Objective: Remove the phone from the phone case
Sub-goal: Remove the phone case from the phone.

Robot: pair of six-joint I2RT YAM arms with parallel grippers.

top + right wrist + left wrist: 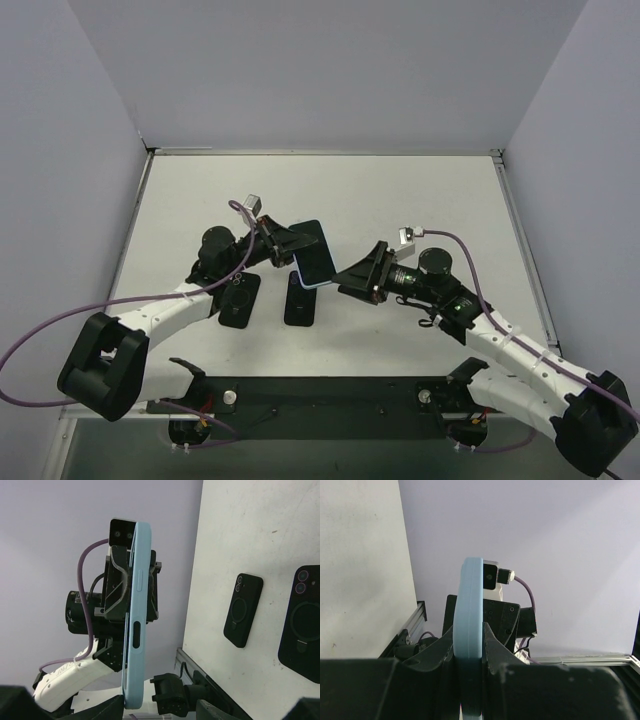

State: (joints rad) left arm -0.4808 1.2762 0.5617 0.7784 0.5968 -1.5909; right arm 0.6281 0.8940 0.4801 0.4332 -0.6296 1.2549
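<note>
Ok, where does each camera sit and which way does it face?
Top external: above and behind the bases, looking down on the table; left arm and right arm show.
Left wrist: looks along its fingers, clamped on the blue phone case, toward the right arm.
Right wrist: looks past its own fingers at that case, the left gripper, two black phones.
Shared: both wrists see the case edge-on, opposite sides.
</note>
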